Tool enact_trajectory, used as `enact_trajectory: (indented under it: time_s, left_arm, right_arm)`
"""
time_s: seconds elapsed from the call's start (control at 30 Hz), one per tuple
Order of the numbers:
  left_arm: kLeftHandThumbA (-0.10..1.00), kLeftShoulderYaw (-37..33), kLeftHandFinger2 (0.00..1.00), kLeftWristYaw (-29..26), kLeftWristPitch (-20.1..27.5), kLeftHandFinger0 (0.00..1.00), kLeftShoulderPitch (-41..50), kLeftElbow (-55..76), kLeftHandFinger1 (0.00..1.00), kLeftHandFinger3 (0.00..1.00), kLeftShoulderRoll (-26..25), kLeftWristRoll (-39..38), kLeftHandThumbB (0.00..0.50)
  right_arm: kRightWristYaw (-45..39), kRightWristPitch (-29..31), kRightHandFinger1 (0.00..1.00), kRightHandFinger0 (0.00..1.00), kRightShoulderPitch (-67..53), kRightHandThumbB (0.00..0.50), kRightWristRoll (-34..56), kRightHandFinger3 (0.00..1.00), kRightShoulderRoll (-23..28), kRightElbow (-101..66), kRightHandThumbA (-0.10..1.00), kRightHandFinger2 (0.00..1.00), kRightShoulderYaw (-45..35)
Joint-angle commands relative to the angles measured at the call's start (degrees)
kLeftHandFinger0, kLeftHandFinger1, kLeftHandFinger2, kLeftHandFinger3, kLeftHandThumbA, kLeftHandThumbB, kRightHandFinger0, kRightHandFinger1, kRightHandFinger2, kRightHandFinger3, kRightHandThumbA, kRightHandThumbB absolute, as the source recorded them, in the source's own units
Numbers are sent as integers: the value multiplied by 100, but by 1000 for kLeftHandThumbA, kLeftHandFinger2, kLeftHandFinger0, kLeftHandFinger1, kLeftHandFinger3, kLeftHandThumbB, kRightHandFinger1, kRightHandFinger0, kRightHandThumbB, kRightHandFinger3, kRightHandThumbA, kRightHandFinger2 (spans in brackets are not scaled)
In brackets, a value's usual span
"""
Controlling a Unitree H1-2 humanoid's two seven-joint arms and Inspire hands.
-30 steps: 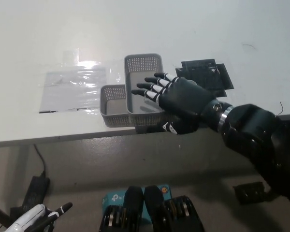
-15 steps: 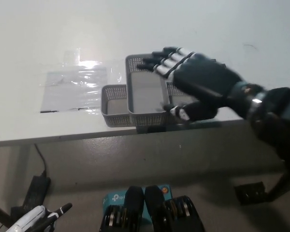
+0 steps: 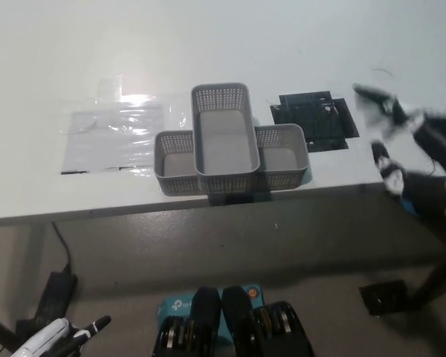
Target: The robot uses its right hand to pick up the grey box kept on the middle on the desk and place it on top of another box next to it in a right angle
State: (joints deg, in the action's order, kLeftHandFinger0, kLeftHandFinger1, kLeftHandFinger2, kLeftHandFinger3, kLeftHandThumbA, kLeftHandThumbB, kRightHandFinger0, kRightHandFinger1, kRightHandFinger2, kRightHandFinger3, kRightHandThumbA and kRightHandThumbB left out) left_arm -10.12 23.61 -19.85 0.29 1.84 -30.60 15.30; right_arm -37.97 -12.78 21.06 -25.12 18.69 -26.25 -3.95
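Grey box (image 3: pixel 224 141) crosswise atop lower box (image 3: pixel 282 152), right robot hand (image 3: pixel 390 137) blurred, grip unclear

Grey box (image 3: pixel 223 137) w/ perforated walls is lying crosswise atop the other grey box (image 3: pixel 282 152), at a right angle, near surface's front edge.

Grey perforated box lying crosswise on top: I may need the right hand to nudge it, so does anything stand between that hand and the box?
Nothing visible does. The blurred black right hand is off to the right; only bare white desk and a flat black panel lie between it and the grey perforated box.
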Motion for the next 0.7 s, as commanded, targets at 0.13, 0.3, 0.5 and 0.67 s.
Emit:
enact_trajectory:
  time_s: [0.13,0.3,0.5,0.67]
  left_arm:
    - [926,72,26,-95,42,16,46,100,13,119,-57,17,253]
    - [944,50,26,-81,47,5,34,75,11,119,-78,45,273]
    - [922,64,1,-106,162,0,-19,38,0,99,-56,18,252]
    - [940,40,27,-49,24,0,-29,135,12,125,-74,40,238]
  right_arm:
    - [2501,1381,377,316,-939,135,414,807,-1217,1963,37,542,-768]
    - [3017,1544,403,326,-940,137,409,805,-1538,3002,-69,544,-944]
    - [3059,1111,412,276,-935,100,733,838,-1962,3486,-14,553,-1211]
    - [2925,1097,315,191,-928,118,765,811,-1833,3988,-42,447,-1138]
